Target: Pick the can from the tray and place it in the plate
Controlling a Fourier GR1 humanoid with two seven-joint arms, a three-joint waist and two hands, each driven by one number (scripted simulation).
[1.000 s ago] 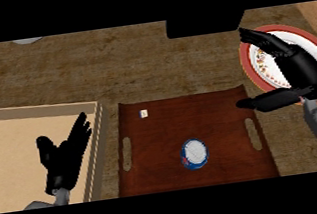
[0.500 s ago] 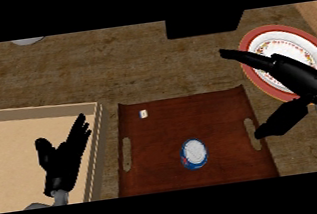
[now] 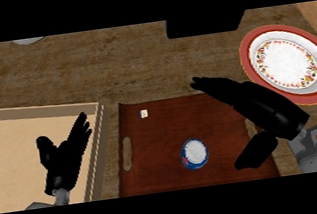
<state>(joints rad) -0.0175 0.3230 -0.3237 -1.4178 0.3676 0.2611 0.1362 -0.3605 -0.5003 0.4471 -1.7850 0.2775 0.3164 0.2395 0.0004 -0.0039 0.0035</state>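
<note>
Right hand (image 3: 254, 104) held flat over the tray (image 3: 159, 144), fingers straight, apparently above rather than touching it. Can (image 3: 194, 153) upright in the tray, unheld; plate (image 3: 289, 61) bare. Left hand (image 3: 63, 154) relaxed over the beige box (image 3: 10, 148).

- Dim, even light over the desk (image 3: 112, 69) — no bright source shows.
- Shadows are faint and soft.
- The white plate (image 3: 287, 62) is the brightest spot, without glare.
- The black hands lose detail — everything looks somewhat soft.
</note>
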